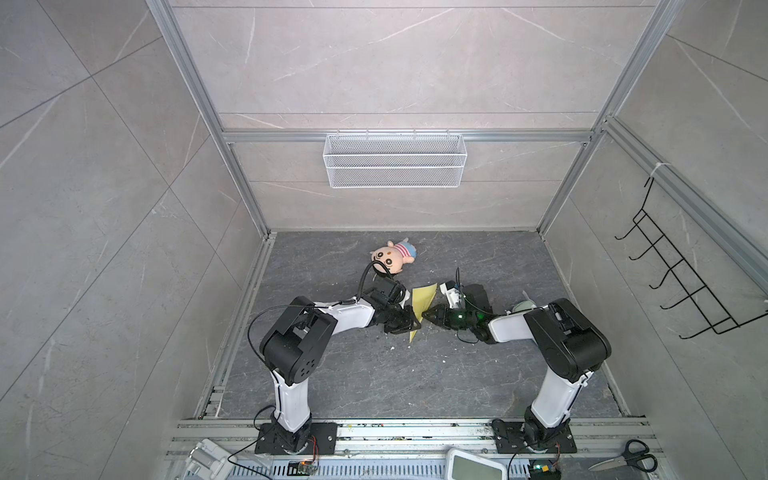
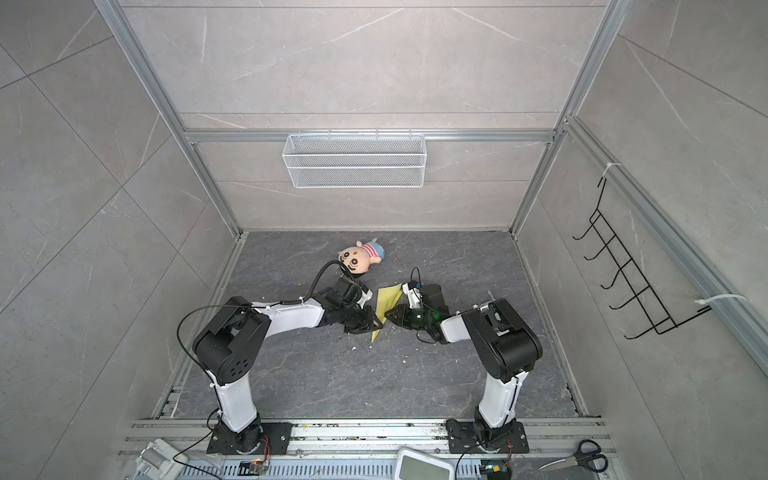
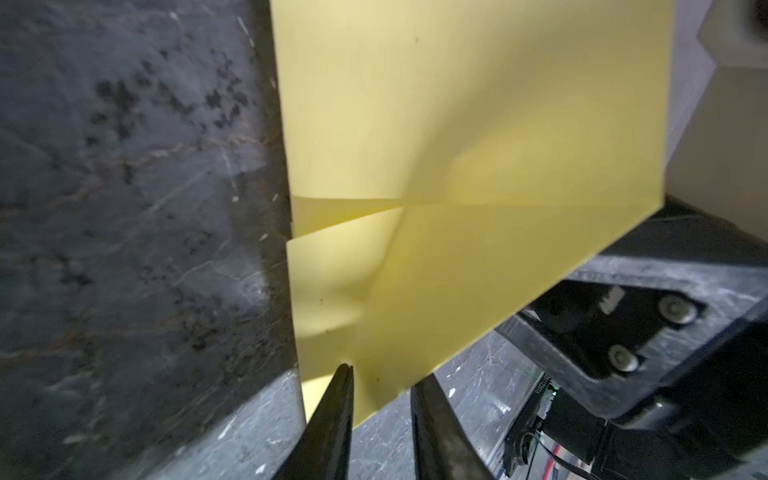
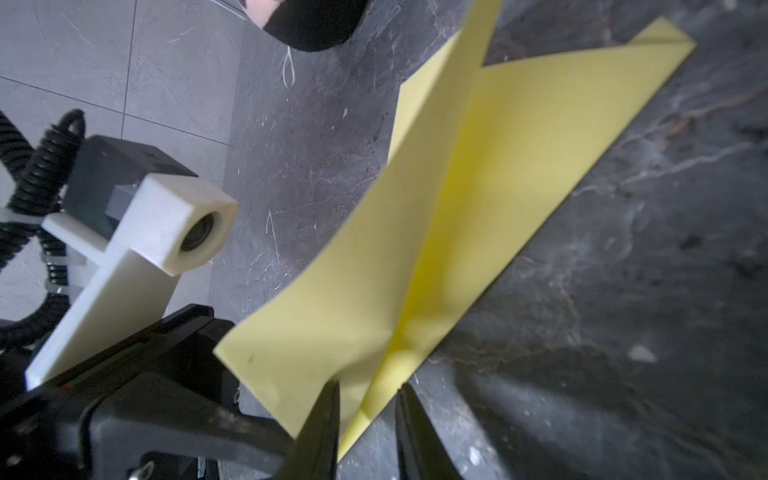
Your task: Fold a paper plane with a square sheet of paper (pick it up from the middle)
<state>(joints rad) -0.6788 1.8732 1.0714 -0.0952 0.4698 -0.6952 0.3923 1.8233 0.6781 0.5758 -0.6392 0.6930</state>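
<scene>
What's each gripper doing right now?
Left gripper: slightly open, folded yellow paper between its jaws.
Right gripper: slightly open, same paper between its jaws.

Nothing I can read anywhere: no label, brand, number or sign. Nearest candidate: in the left wrist view, a small circuit board [image 3: 540,395] beside a green light carries a line of tiny print. It is too blurred for me to make out.

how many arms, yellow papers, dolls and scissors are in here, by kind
arms: 2 (left arm, right arm)
yellow paper: 1
doll: 1
scissors: 1
total: 5
</scene>
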